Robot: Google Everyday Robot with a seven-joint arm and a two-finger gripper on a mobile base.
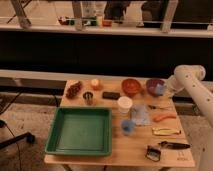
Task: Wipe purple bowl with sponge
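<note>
**Sponge above the rim of the purple bowl**

Here we are at the far right corner of the wooden desk [80, 160], where the purple bowl [153, 85] sits beside a red-brown bowl [131, 86]. The white arm reaches in from the right, and the gripper [166, 88] is up above the bowl's right edge. A pale blue sponge [159, 90] shows right above the bowl's rim, against the gripper; whether the jaws are pinching it or spread, I cannot tell from here. Nearer me, a big green tray [80, 131] fills the left of the desk. A white cup [124, 105] stands mid-desk, a small blue cup [127, 127] just below it, and an orange carrot-like piece [164, 118] lies off to the right.
</note>
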